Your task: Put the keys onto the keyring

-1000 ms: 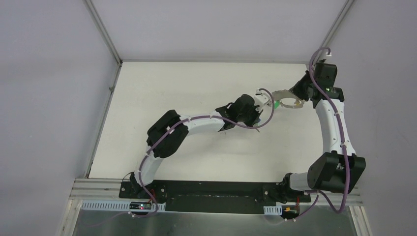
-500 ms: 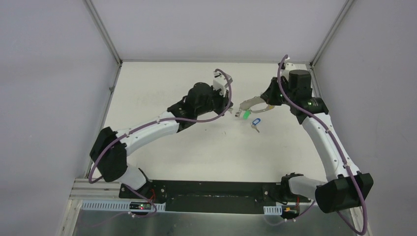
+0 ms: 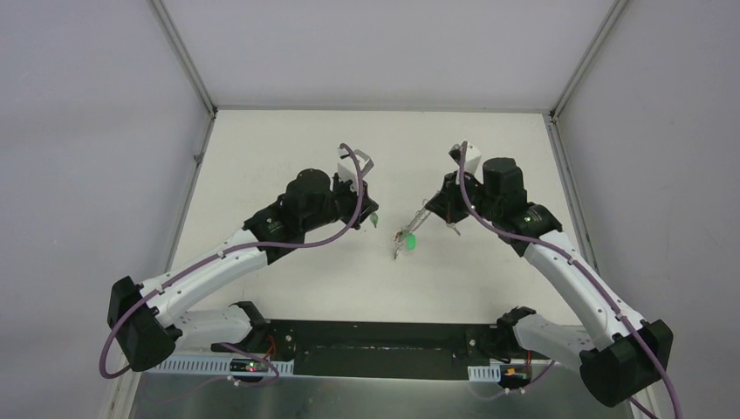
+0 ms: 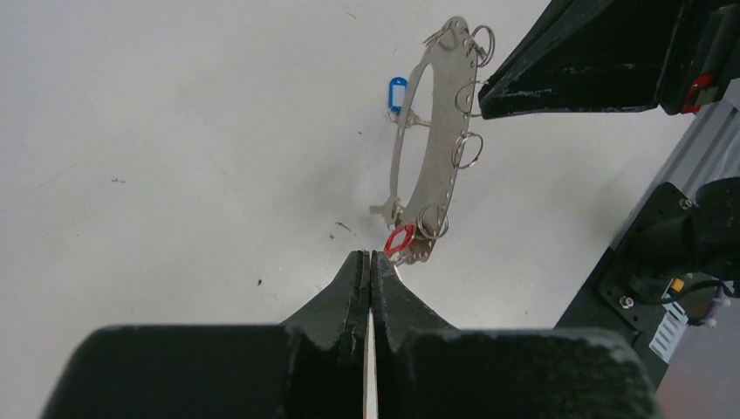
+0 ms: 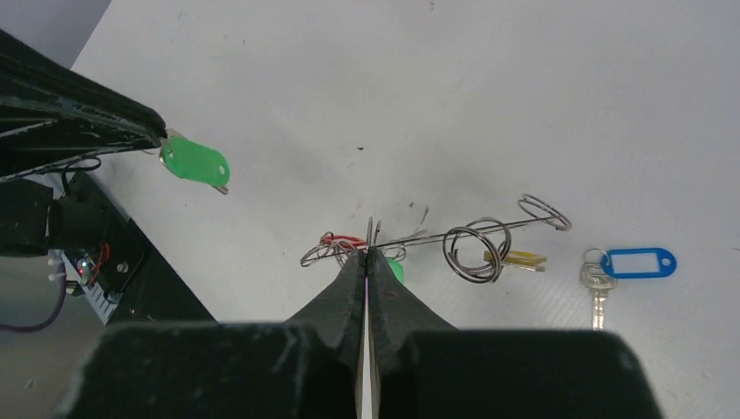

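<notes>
My right gripper (image 3: 434, 209) (image 5: 367, 253) is shut on the keyring (image 5: 436, 236), a thin silvery loop held edge-on above the table. The keyring carries small split rings (image 5: 476, 249), a red tag (image 5: 340, 240), a yellow tag (image 5: 519, 258) and a green tag (image 3: 407, 240). It also shows in the left wrist view (image 4: 436, 148). My left gripper (image 3: 371, 216) (image 4: 368, 255) is shut on a key with a green tag (image 5: 196, 163), a short way left of the keyring. A key with a blue tag (image 5: 637, 262) lies on the table, off the ring.
The white table (image 3: 288, 140) has grey walls on three sides. The black base rail (image 3: 375, 336) runs along its near edge.
Both arms have swung nearer and apart. My right gripper carried the keyring left and towards the front. My left gripper drew back to the left with the green-tagged key.
</notes>
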You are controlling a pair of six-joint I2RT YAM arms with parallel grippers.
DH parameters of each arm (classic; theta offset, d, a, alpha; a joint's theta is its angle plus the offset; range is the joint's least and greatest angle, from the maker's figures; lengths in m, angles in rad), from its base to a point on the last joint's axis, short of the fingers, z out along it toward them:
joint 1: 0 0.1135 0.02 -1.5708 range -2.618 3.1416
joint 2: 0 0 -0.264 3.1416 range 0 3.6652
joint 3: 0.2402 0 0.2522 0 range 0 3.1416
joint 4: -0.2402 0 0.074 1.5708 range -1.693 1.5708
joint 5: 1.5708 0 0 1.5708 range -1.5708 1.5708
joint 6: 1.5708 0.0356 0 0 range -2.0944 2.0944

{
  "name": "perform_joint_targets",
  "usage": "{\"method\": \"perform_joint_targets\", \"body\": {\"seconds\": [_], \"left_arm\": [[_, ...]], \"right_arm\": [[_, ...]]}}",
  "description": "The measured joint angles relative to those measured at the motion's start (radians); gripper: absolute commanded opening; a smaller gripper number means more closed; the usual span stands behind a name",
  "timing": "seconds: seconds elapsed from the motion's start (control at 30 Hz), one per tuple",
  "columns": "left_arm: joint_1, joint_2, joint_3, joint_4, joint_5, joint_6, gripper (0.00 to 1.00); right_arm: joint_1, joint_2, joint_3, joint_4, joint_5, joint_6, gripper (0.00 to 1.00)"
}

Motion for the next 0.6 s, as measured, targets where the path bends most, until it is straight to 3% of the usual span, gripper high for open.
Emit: {"method": "perform_joint_targets", "body": {"seconds": [0.1, 0.27, 0.6], "left_arm": [[0.0, -0.016, -0.008, -0.009, 0.023, 0.001, 0.0], [0.0, -0.015, -0.013, -0.009, 0.077, 0.004, 0.0], [-0.016, -0.008, -0.014, -0.008, 0.188, 0.06, 0.0]], "right_arm": [[0.043, -0.019, -0.032, 0.012, -0.007, -0.001, 0.0], [0.098, -0.033, -0.067, 0.041, -0.188, -0.134, 0.0], [0.212, -0.082, -0.122, 0.08, -0.348, -0.306, 0.0]]}}
